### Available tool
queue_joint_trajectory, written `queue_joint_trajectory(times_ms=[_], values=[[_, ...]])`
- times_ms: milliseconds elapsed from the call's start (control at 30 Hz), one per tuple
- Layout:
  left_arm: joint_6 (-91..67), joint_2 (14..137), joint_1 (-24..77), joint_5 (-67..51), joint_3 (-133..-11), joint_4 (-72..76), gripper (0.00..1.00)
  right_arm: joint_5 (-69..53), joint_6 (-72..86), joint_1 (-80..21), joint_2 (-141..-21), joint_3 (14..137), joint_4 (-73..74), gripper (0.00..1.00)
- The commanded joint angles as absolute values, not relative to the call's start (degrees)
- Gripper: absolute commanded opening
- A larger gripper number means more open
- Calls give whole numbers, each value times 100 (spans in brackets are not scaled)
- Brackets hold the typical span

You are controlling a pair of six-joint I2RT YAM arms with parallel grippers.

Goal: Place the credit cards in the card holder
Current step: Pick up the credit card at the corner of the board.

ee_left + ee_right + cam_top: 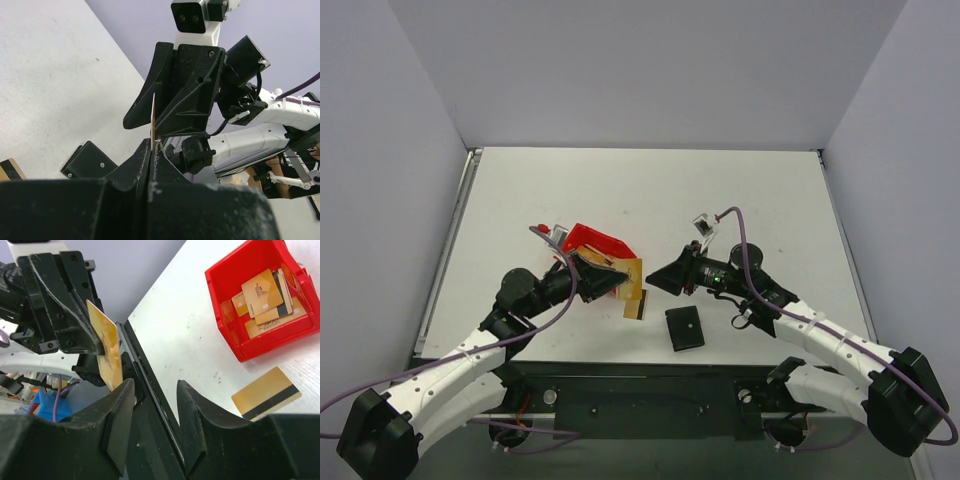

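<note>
My left gripper (pixel 617 278) is shut on a gold credit card (pixel 631 279) and holds it upright above the table. In the left wrist view the card (pixel 153 116) stands edge-on out of the closed jaws. My right gripper (pixel 656 281) faces it from the right, open, a short way from the card (pixel 108 347), with nothing between its fingers (pixel 192 405). Another credit card (pixel 635 308) with a dark stripe lies flat on the table below the two grippers. The black card holder (pixel 685 328) lies closed on the table near the front edge, apart from both grippers.
A red bin (pixel 597 240) stands just behind the left gripper, and several more gold cards (pixel 262 292) lie in it. The table's dark near edge (pixel 150 405) runs behind the right jaws. Grey walls enclose the table on three sides.
</note>
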State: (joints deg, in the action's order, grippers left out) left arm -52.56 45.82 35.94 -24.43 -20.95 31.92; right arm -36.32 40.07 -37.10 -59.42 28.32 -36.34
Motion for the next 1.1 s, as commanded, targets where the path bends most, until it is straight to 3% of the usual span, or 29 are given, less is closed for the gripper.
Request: queue_joint_trajectory(times_ms=[0,167,1067], values=[[-5379,4640,3577,-2408,-2215,3533,0,-3796,4122,-3683,-5906,2857,-4543,35],[-5414,4632,3586,-2329,-2188,3560,0,-3911,4394,-3691,-5933,2716,-5141,36],[-5686,5071,3586,-2593,-2391,4149,0,-4105,4614,-3920,-6179,2883,-5352,34]])
